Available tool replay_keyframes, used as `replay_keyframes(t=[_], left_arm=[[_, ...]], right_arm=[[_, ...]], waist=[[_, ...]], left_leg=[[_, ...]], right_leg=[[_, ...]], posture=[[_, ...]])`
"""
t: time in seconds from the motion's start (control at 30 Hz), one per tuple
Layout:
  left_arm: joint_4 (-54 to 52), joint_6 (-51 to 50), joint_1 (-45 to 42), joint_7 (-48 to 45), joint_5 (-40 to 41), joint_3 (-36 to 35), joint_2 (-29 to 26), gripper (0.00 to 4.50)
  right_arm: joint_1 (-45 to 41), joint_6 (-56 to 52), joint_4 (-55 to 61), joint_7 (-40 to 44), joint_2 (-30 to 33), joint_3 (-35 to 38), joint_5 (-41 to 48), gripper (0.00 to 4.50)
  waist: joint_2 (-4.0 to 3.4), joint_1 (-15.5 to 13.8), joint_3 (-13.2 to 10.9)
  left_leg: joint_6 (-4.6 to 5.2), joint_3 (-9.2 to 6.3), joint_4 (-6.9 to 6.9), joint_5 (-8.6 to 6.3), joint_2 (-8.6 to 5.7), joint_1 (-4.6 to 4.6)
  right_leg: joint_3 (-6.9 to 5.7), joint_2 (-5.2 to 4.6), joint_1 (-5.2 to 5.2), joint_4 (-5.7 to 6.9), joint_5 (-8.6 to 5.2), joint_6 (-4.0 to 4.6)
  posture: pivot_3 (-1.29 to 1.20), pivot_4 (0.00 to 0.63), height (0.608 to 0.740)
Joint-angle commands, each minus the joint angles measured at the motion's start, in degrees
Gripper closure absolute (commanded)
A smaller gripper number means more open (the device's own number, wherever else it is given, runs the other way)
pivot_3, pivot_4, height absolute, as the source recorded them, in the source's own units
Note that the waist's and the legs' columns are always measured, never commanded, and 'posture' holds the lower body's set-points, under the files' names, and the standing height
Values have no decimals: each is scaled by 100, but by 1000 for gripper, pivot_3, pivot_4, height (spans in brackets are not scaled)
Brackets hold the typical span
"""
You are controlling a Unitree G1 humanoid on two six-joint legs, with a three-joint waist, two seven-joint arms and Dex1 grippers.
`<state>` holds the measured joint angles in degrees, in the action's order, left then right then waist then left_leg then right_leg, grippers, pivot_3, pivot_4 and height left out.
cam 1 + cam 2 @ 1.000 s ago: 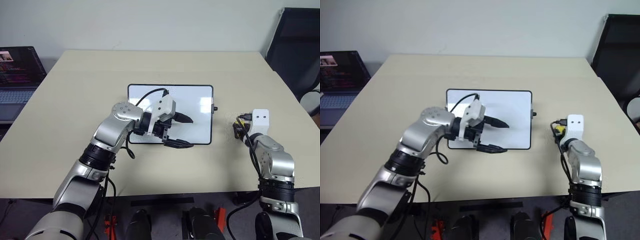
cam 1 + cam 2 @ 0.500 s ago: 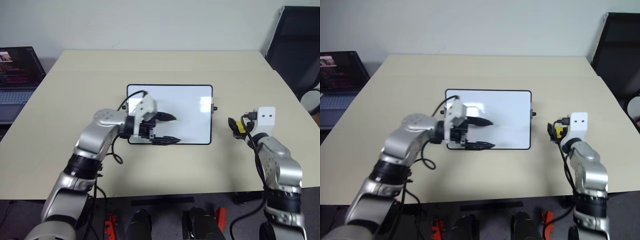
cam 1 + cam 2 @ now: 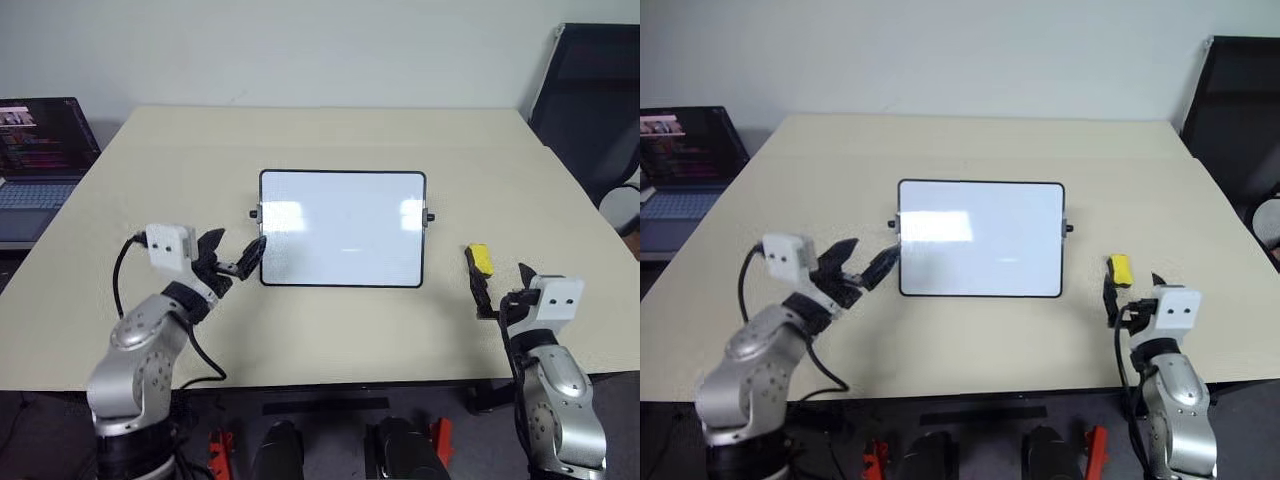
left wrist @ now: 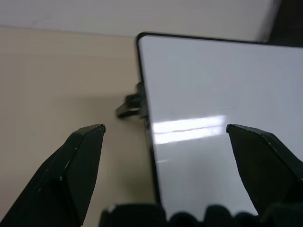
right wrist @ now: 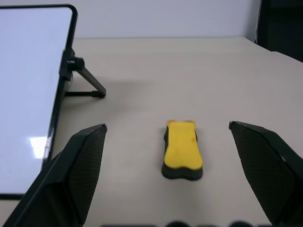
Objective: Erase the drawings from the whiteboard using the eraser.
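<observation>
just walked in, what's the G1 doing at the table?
It is on a whiteboard-erasing job. The whiteboard looks clean, with no marks showing. The yellow eraser lies on the table to the board's right, held by nothing. The right gripper sits just short of it, open and empty. The left gripper is open too, by the board's left edge.

Whiteboard [image 3: 342,228]: rectangular, glossy white, thin black frame, rounded corners, small black side knobs; propped on a small stand at bench centre; surface appears unmarked; eraser [image 3: 481,259]: yellow oblong, dark underside, flat on bench at the board's 3 o'clock, apart from it.
</observation>
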<state>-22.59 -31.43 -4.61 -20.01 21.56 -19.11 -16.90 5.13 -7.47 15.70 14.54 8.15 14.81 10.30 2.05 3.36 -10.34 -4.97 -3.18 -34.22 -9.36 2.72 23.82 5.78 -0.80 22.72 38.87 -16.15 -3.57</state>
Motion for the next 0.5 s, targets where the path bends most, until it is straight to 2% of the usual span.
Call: replay_keyframes(t=[0.03, 0.27, 0.4, 0.5], left_arm=[[-345, 464, 280, 454, -297, -175, 84, 0], [-696, 832, 744, 1007, -843, 200, 261, 0], [-745, 971, 1140, 1112, -930, 248, 389, 0], [-631, 1084, 1083, 1130, -1000, 426, 432, 0]], right_arm=[[-248, 286, -257, 191, 233, 80, 157, 15], [-643, 82, -719, 701, 1035, 398, 623, 15], [-602, -65, -665, 567, 1095, 390, 629, 15], [-736, -197, -727, 644, 1223, 390, 669, 15]], waist=[[0, 1, 0], [1, -36, 1], [5, -34, 3], [4, -30, 2]], left_leg=[[0, 0, 0, 0, 0, -1], [-1, 1, 1, -1, 0, 6], [-3, 1, 20, -3, 0, 7], [-3, 1, 24, -3, 0, 8]], right_leg=[[0, 0, -1, 0, 0, 1], [-1, -1, -9, -24, 0, 1], [-2, -1, -8, -38, -4, 1], [-2, -1, -6, -36, -7, 2]], posture=[[0, 150, 740], [0, 150, 740], [0, 150, 740], [0, 150, 740]])
